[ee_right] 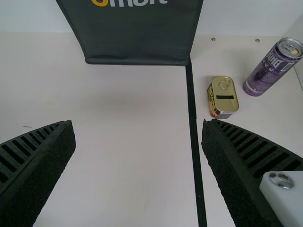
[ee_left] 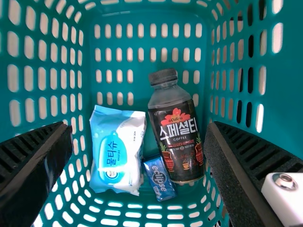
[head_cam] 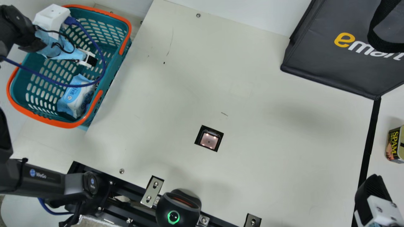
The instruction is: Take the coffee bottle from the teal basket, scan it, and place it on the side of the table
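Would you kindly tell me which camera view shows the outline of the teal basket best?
The main view: it shows the teal basket from outside, with its orange trim, though the left gripper and a blue cable cross over it. The left wrist view looks inside, at its slotted walls and the coffee bottle in it.

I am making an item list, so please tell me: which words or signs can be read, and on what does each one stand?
"emart": dark bag
"SPAM": tin
"WeGo": black arm part
"스페셜티", "COFFEE": coffee bottle
"물티슈": blue-white pack
"eclipse": small blue packet
Purple can: lettering unclear.
The remaining print is too small or blurred to read.
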You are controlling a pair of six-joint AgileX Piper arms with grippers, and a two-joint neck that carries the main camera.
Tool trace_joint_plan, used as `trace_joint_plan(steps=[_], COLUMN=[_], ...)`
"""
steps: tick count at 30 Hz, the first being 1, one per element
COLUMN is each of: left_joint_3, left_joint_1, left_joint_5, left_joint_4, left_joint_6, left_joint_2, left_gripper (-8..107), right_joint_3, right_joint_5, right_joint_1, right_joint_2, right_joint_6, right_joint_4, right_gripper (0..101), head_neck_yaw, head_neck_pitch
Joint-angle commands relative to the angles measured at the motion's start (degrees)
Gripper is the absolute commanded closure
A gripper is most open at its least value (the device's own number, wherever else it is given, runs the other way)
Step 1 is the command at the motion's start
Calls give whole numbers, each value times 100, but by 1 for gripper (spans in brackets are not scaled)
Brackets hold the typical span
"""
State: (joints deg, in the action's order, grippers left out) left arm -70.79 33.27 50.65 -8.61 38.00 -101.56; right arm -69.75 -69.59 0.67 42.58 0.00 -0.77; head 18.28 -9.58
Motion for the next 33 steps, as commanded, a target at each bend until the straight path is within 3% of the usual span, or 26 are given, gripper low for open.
trace_joint_plan(steps=[1, 22, 33], left_joint_3=[-13, -63, -91], left_joint_1=[2, 153, 256], left_joint_5=[-8, 194, 71], left_joint_4=[25, 410, -81], left_joint_6=[-75, -808, -822], left_joint_2=[-61, -520, -708], left_gripper=[9, 9, 9], right_joint_3=[0, 0, 0], right_joint_5=[0, -5, -5], right_joint_1=[0, 0, 0], right_joint_2=[0, 0, 0], right_joint_6=[0, 0, 0], right_joint_4=[0, 0, 0], right_gripper=[6, 6, 6], head_neck_yaw=[14, 14, 14], head_neck_pitch=[166, 166, 166])
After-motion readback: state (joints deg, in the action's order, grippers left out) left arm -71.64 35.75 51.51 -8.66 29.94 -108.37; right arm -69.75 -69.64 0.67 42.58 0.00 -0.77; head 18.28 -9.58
